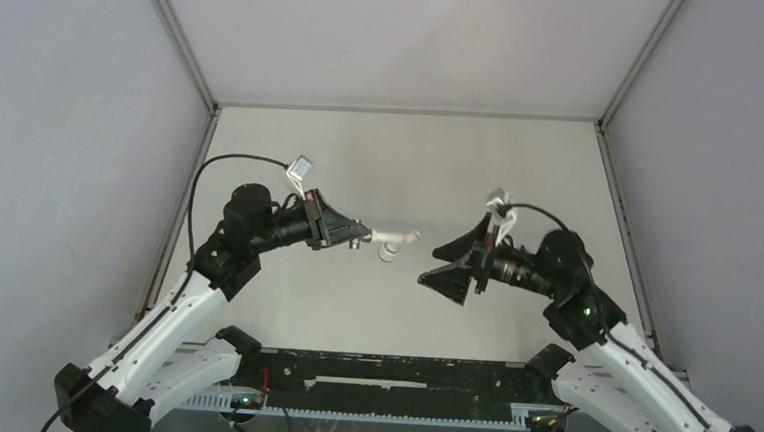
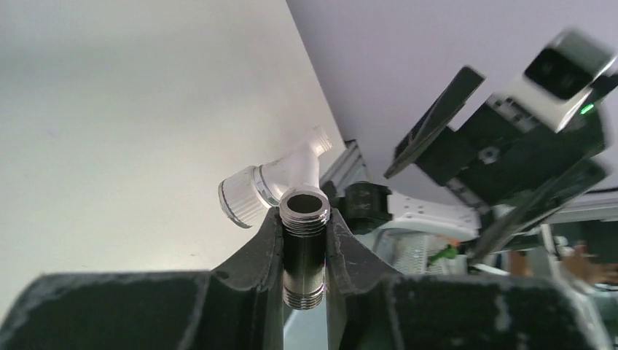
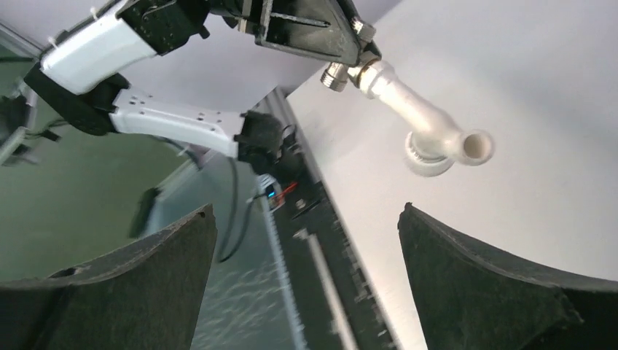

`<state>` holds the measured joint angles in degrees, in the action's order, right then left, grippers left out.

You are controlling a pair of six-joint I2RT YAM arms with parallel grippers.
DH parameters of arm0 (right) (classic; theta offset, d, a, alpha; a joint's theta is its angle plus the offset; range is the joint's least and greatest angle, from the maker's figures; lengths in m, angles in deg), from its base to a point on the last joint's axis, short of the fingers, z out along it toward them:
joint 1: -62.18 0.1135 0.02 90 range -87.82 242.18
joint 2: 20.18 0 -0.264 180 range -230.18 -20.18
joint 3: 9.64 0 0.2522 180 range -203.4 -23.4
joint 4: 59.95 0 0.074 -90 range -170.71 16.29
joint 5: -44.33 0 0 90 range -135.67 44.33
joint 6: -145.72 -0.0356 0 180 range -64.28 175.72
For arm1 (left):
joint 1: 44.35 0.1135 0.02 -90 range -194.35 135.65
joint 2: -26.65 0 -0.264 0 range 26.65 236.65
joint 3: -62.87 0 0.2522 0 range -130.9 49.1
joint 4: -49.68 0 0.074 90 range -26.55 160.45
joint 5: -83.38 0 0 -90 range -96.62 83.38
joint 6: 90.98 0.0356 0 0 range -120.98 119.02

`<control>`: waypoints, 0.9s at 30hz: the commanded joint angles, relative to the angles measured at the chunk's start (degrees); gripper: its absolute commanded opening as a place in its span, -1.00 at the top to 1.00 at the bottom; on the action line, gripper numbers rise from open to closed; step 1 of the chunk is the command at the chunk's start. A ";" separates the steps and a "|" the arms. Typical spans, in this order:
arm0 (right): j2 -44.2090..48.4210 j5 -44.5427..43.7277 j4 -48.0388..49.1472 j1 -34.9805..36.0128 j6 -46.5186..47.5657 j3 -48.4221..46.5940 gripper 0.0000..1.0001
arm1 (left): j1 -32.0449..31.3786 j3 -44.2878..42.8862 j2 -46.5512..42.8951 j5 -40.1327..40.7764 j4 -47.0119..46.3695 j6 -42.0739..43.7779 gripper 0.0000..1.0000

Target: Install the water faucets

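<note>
At the near edge a black rail runs between the two arm bases; beyond it the left gripper is clenched on the grey metal fitting, one finger on each side; the white tap piece sits against the fitting's outer end, pointing towards the right gripper; that claw is spread wide with nothing in it, near the tap piece but apart from it; both hang over the pale table; whether the two parts are fully joined I cannot tell
</note>
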<state>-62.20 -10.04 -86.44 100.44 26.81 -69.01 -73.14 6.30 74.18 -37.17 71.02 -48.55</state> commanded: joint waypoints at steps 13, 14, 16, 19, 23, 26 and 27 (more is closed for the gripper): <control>-2.85 4.02 66.76 -8.22 -9.48 25.57 -0.99 | 2.78 -3.22 2.65 -14.02 -15.14 -20.81 1.00; -5.67 5.44 67.95 -8.28 -10.30 24.83 -0.99 | 2.78 -3.06 2.70 -14.29 -15.85 -21.31 1.00; -9.00 6.75 69.82 -8.05 -11.43 23.53 -0.99 | 2.78 -2.63 2.65 -14.64 -17.82 -22.34 1.00; -12.19 7.59 72.80 -7.33 -12.17 22.26 -0.99 | 2.78 -2.12 2.90 -15.14 -20.27 -23.46 1.00; -15.48 7.57 76.64 -5.49 -13.95 21.34 -0.97 | 2.81 -1.69 3.28 -15.21 -22.08 -23.45 1.00; -18.28 8.10 76.80 -5.29 -19.69 19.44 -0.80 | 2.78 -1.23 3.31 -15.49 -23.35 -23.32 1.00; -18.87 8.67 77.03 -5.36 -21.13 18.72 -0.72 | 2.78 -1.30 3.50 -15.95 -23.32 -23.23 1.00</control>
<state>-79.00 -3.13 -15.60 94.63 12.85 -46.12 -70.67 6.30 77.87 -50.87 53.88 -70.60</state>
